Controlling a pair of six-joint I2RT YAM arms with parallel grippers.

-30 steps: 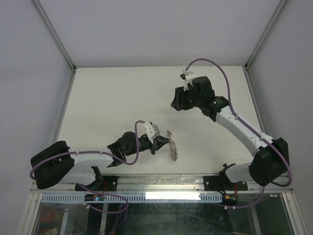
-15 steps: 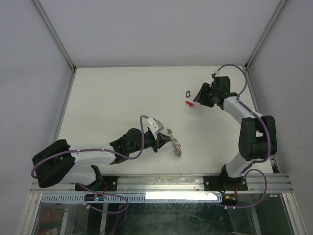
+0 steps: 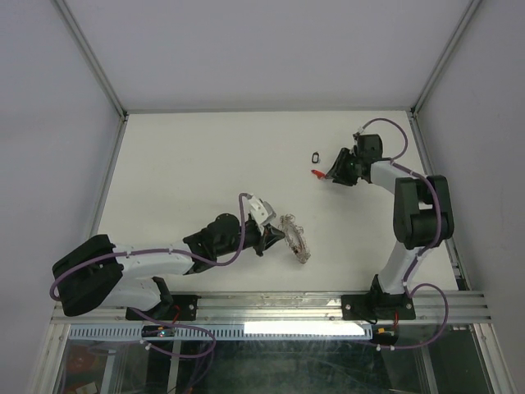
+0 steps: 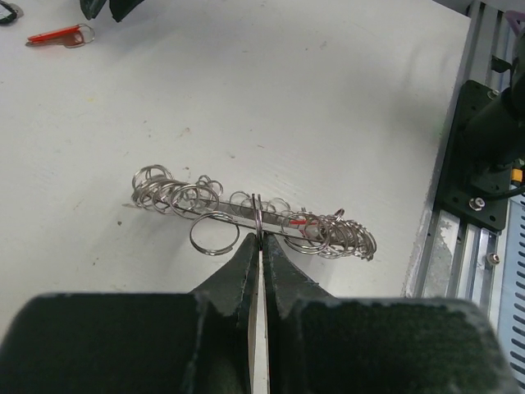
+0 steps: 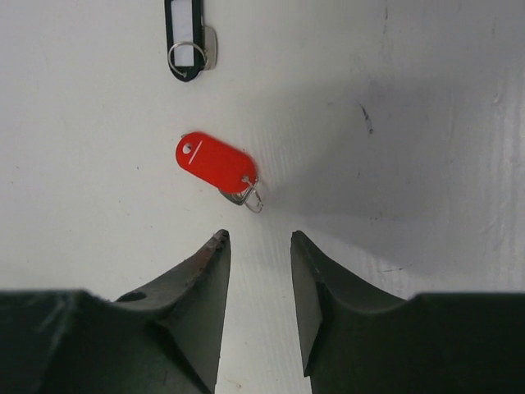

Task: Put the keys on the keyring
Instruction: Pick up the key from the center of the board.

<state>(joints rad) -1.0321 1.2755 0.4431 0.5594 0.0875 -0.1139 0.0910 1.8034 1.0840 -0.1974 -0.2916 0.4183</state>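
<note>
Red plastic marks the target: the tiny silver red-tagged key [image 5: 216,162] lies flat on the white table [image 3: 189,164] just ahead of the right gripper [image 5: 260,242], its metal end and small wire loop turned toward the fingertips. Beyond it, near but apart, lies the black-tagged key [image 5: 184,37] with its pale label window facing up. Over the last second the right arm has moved a little to the right and come down low. Its jaws have narrowed on the way but stand apart with nothing between them, and the red tag is not yet touched. I judge this to be the approach to a pick, with the closing begun a little early. The key is thin and flat against the surface, so the fingertips will need to reach the table to catch it. Meanwhile the left gripper [image 4: 261,238] stays pinched shut on the flat grey metal keyring [image 4: 254,215], fringed with many small wire loops, gripping it by the rim near the front of the table. Since a second ago the ring has shifted slightly rightward and turned to show more of its face in the top view. No key hangs from it that I can confirm, so the threading itself lies ahead.
</note>
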